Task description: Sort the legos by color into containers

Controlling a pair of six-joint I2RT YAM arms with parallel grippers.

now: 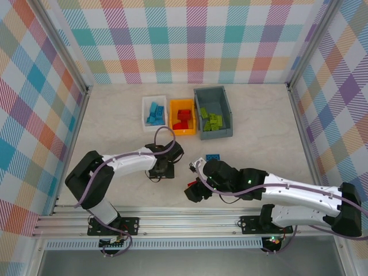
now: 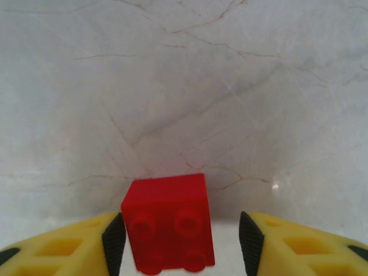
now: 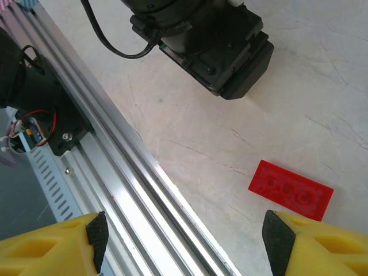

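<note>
Right, the red brick (image 2: 169,221) sits between the yellow fingers of the left gripper (image 2: 182,244), studs facing the wrist camera. The jaws stand partly open around it: one black pad (image 2: 115,241) is just beside the brick, touching or not I cannot tell, and a clear strip of table shows between the brick and the other pad. Over at the right gripper (image 3: 188,244), a flat red plate (image 3: 290,190) lies on the table just ahead, nearer one finger than the other. Those jaws gape wide with nothing between them. From above, a lone blue brick (image 1: 213,157) rests on the table between the right arm and the bins. And the bins stand in a row at the far middle, side by side. The white bin (image 1: 144,114) carries blue pieces, the orange bin (image 1: 171,118) red ones, and the larger grey bin (image 1: 227,115) lime green ones. Both grippers work the near half of the pale marbled table (image 1: 115,115), close to each other. In the right wrist view a black arm housing (image 3: 221,46) hangs overhead, and the aluminium rail (image 3: 132,167) runs along the table's near edge.
</note>
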